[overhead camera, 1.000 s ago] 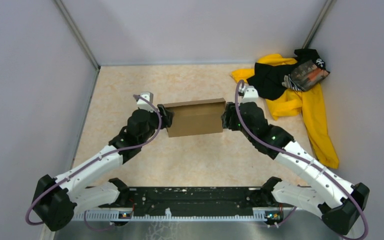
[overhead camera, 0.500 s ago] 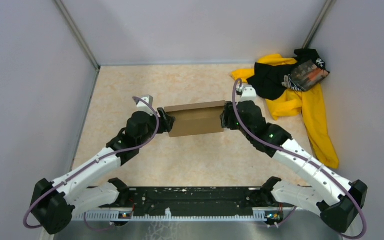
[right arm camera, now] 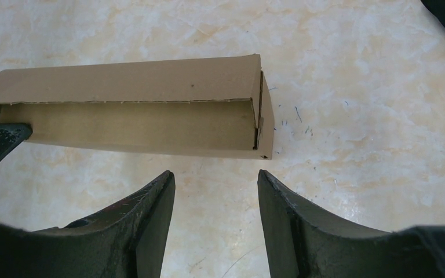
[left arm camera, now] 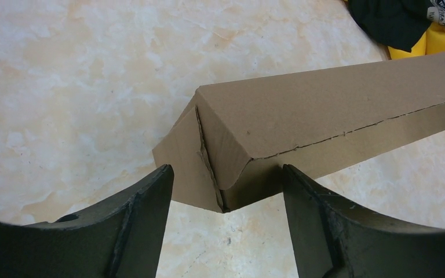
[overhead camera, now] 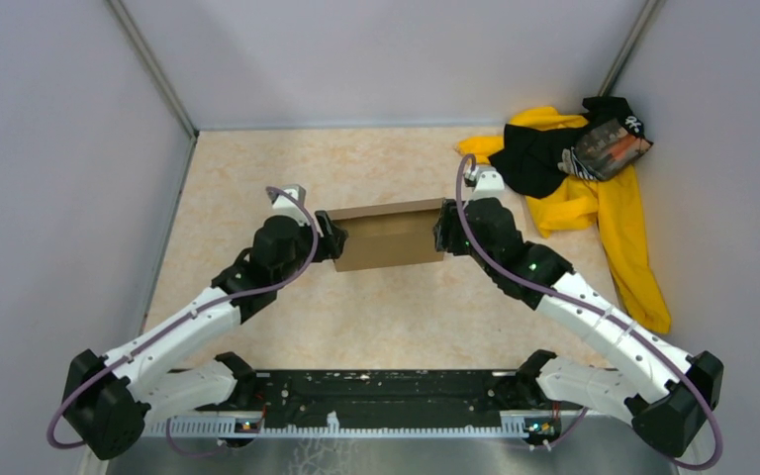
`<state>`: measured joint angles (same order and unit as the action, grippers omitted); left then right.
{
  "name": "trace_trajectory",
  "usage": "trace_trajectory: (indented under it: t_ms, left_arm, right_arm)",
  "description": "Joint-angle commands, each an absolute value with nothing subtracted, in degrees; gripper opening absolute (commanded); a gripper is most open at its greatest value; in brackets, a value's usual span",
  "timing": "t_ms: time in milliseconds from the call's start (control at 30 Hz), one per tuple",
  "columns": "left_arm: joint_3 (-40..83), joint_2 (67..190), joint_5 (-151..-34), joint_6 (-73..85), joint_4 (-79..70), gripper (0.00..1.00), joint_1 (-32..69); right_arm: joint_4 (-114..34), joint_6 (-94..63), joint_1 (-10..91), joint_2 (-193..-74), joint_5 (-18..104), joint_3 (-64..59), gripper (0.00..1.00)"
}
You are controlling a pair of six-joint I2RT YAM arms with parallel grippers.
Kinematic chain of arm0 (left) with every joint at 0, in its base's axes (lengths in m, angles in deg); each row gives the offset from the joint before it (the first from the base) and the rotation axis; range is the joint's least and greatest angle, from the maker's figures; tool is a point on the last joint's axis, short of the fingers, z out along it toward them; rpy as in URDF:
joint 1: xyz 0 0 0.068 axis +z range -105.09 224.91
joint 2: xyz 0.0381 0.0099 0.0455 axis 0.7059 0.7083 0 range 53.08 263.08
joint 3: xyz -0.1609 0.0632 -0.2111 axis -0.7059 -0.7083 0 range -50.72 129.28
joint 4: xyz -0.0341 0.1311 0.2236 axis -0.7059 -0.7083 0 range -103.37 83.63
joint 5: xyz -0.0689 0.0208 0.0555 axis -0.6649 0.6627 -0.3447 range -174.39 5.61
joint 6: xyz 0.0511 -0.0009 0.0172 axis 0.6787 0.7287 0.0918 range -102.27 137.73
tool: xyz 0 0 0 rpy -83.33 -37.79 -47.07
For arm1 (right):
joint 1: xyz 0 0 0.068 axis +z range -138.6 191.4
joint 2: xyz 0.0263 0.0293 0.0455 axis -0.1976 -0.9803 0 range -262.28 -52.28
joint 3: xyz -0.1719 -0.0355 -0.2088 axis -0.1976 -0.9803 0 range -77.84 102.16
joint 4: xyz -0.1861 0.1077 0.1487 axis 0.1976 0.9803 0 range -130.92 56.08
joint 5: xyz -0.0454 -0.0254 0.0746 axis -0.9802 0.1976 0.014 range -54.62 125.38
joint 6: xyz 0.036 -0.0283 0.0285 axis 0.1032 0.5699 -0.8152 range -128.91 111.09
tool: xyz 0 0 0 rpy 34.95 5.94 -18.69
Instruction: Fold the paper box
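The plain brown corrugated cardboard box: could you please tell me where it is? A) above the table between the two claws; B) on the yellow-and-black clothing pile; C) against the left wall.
A: the plain brown corrugated cardboard box is held above the beige marbled table between the left claw and the right claw, well apart from the yellow-and-black clothing pile.

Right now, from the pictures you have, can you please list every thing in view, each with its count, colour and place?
paper box: one, brown, above the middle of the table, between the two grippers
clothing pile: one, yellow and black, far right corner of the table
table: one, beige marbled, under everything
walls: three, grey, around the table
left gripper: one, black, open, at the box's left end
right gripper: one, black, open, at the box's right end
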<state>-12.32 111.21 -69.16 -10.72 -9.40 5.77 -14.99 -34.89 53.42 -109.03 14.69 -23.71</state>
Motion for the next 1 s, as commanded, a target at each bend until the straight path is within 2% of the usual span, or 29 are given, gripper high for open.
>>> trace_trajectory:
  t_ms: [0,567,967]
  left_arm:
    - [-12.6,114.0,-68.8,-7.5,-18.2,0.75,5.2]
    - [-16.1,105.8,-71.9,-4.0,-9.0,0.79,5.2]
    - [-14.6,111.9,-70.4,-1.5,-1.8,0.78,5.2]
  right_arm:
    - [-17.6,-34.6,54.0,-109.0,14.8,-21.2,0.55]
    - [-18.3,-34.8,54.0,-109.5,15.2,-21.6,0.55]
    - [-18.6,-34.7,54.0,-110.4,15.3,-20.9,0.55]
